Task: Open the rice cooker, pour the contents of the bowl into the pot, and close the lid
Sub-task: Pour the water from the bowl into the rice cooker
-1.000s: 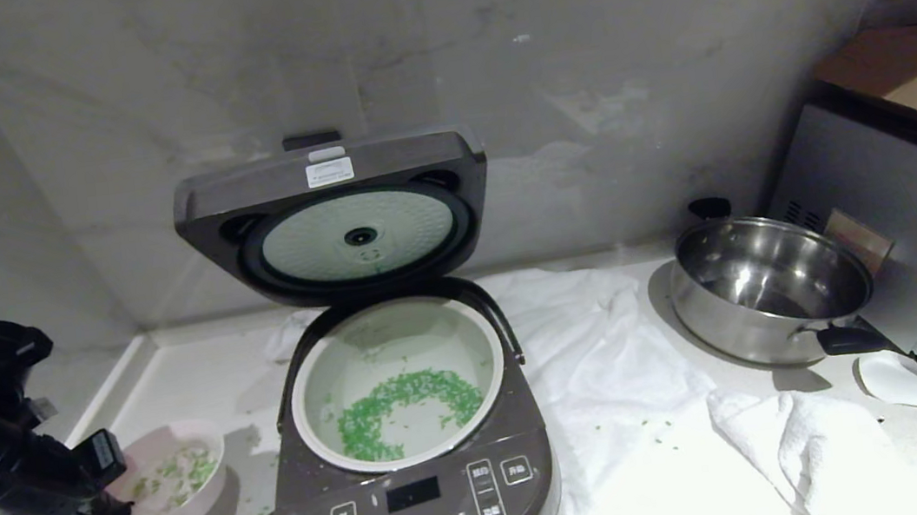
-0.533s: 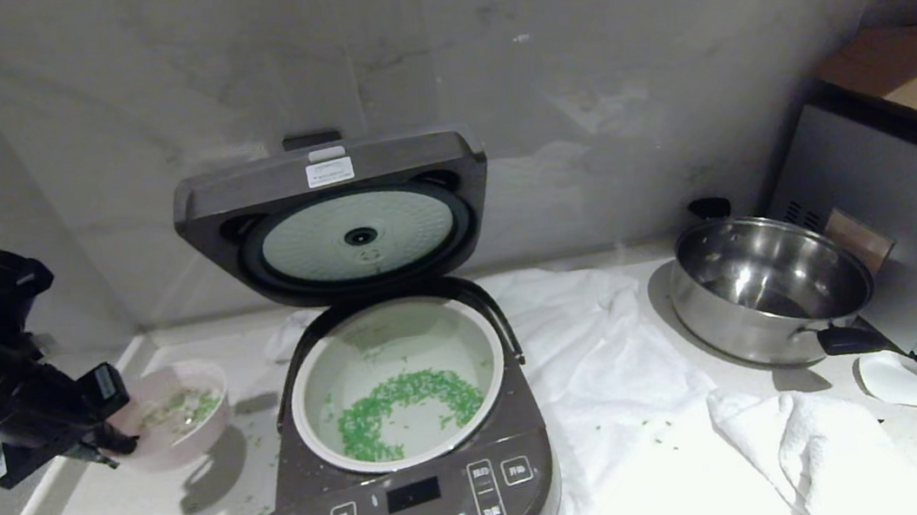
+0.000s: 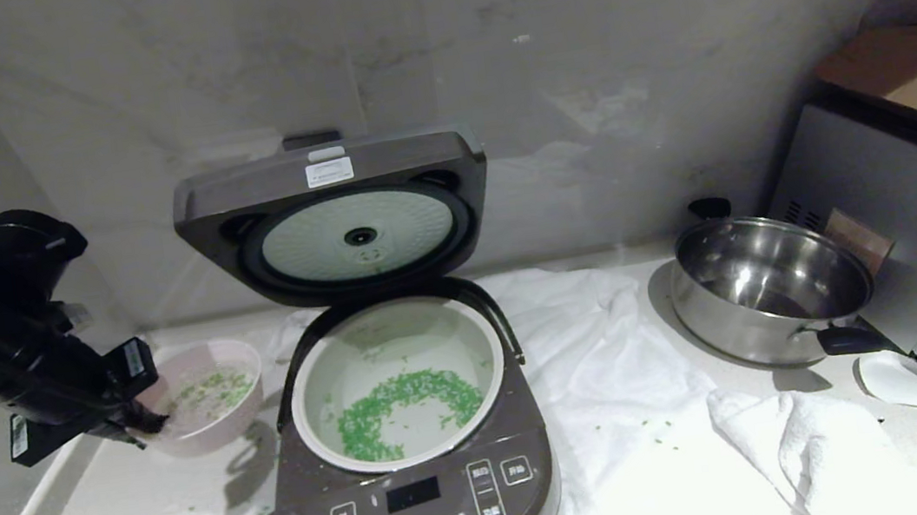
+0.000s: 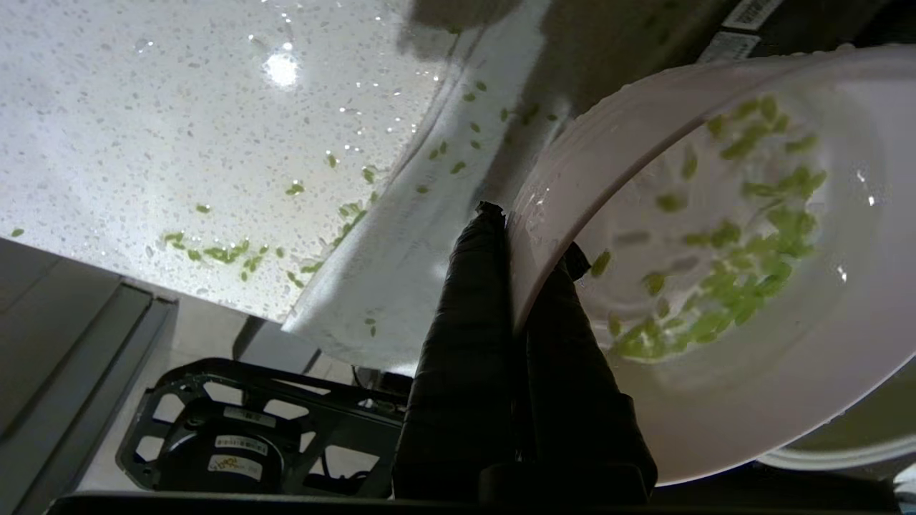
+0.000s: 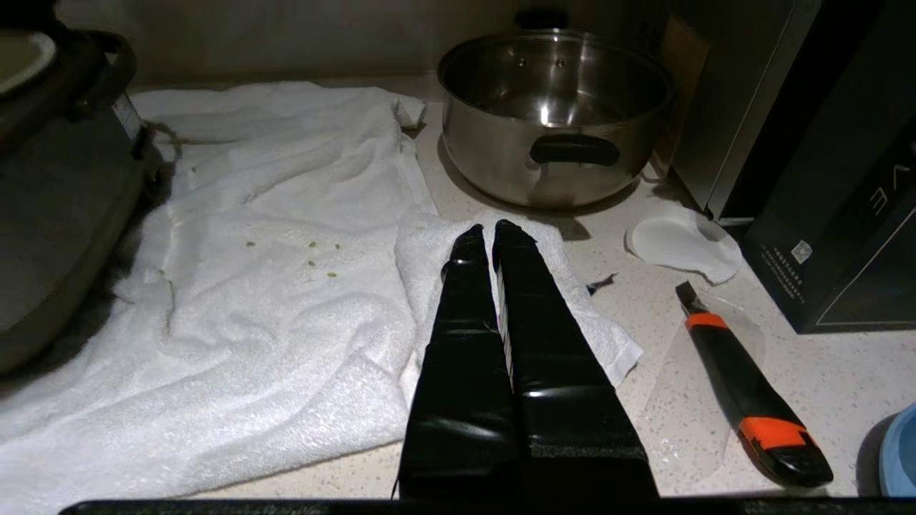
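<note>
The dark brown rice cooker stands in the middle with its lid raised against the wall, silvery plate facing me. Its white pot holds a ring of green bits. My left gripper is shut on the near rim of the pale pink bowl, held in the air just left of the cooker. Green bits lie inside the bowl, and the gripper pinches its wall, one finger inside and one outside. My right gripper is shut and empty above a white towel.
A white towel spreads right of the cooker. A steel saucepan and a silver appliance stand at the right. An orange-and-black knife and a white spoon-like piece lie nearby. Green bits are scattered on the counter.
My left gripper has lifted the bowl off the counter and carried it up and to the right, towards the cooker. The right arm has stayed put.
</note>
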Motion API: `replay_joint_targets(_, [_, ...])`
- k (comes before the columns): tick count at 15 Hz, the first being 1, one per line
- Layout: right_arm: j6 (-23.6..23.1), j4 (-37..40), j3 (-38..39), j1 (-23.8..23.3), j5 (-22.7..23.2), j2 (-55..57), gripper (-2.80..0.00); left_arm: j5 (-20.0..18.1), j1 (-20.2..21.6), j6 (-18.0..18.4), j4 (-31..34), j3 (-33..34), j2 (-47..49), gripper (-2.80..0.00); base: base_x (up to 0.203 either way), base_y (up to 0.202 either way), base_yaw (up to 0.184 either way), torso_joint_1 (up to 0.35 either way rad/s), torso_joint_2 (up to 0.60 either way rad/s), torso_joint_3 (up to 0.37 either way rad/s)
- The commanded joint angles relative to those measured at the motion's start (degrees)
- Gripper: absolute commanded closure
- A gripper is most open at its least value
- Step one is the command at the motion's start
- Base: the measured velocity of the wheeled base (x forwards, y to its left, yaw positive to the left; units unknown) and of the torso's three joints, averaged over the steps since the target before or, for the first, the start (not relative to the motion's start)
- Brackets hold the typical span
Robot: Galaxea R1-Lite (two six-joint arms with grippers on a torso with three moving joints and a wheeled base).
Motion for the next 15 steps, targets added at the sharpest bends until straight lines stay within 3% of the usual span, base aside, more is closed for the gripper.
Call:
replay_joint_targets(1, [2.0, 2.0, -6.3, 0.3, 0.9, 4.8, 0.0, 0.0, -1.1, -0.3, 1.1, -0.1, -2.4, 0.0, 0.0, 0.0, 0.0, 0.0, 0.0, 0.0])
replay_joint_targets(4, [10.5, 3.5, -19.5, 3.9, 3.5, 23.7, 0.0, -0.1, -3.3, -0.7, 3.3, -0.5, -4.1, 0.0, 0.0, 0.0, 0.0, 0.0, 0.0, 0.0])
replay_joint_targets(7, [15.8, 3.5, -32.1, 8.0, 6.8, 45.2, 0.0, -0.1, -5.1, -1.4, 4.9, -0.4, -5.9, 0.0, 0.0, 0.0, 0.0, 0.0, 0.0, 0.0])
replay_joint_targets(11, [24.7, 4.2, -50.1, 10.3, 19.1, 68.9, 0.0, -0.1, -7.1, -2.5, 5.6, 0.2, -7.5, 0.0, 0.0, 0.0, 0.0, 0.0, 0.0, 0.0])
replay_joint_targets(15, [31.9, 12.1, -69.8, 13.2, 33.3, 81.7, 0.0, -0.1, -8.8, -3.5, 5.7, 1.4, -9.2, 0.0, 0.0, 0.0, 0.0, 0.0, 0.0, 0.0])
